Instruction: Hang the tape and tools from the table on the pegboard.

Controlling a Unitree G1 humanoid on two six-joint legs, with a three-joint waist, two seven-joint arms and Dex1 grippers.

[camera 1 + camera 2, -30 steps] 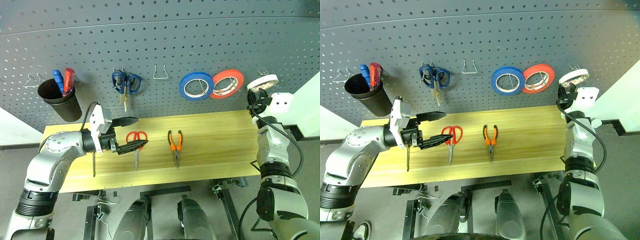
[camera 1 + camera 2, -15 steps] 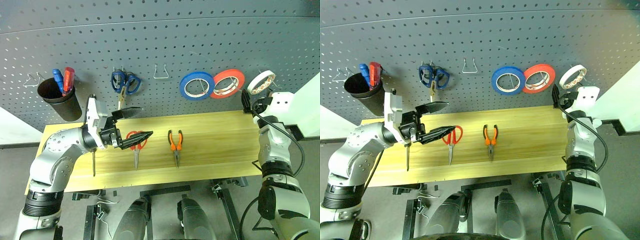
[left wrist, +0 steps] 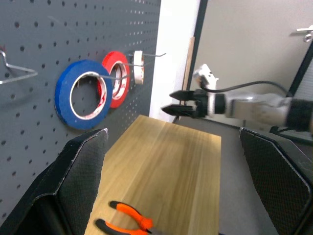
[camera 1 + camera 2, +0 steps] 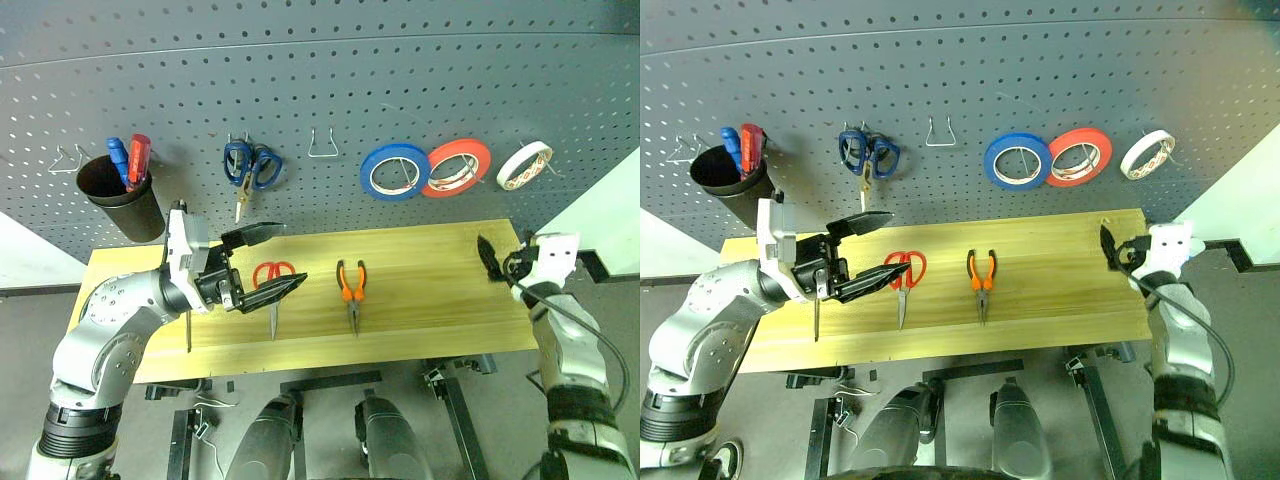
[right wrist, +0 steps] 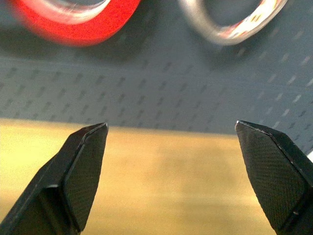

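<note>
Cream-coloured tape [image 4: 524,165] hangs on a hook at the right end of the pegboard [image 4: 320,110], just beside the red-orange roll [image 4: 456,167], which overlaps the blue roll [image 4: 393,172] to its left. No gripper touches it.

Remaining tools lie flat on the yellow wooden counter [image 4: 430,290]. Red-handled scissors [image 4: 272,285] lie left of centre with blades pointing toward the near edge. Orange-and-black pliers [image 4: 350,290] lie just to their right, nose toward the near edge as well. Slim screwdriver [image 4: 187,330] lies near the counter's left end, partly hidden behind the left arm.

Left gripper [image 4: 258,262] hovers over the left part of the counter, pointing toward the right, its jaws released and spread wide, empty; one finger sits above the scissor handles in the head view without visible contact. Right gripper [image 4: 492,258] hangs over the right end of the counter, below the hung tape and well apart from it, jaws released and empty; the right wrist view shows both fingers [image 5: 85,166] standing wide with the counter and pegboard between them.

Elsewhere on the pegboard: blue-handled scissors [image 4: 250,170] on a hook, a bare wire hook [image 4: 322,145] beside them, and a black cup [image 4: 120,195] holding a blue and a red screwdriver [image 4: 130,160].
</note>
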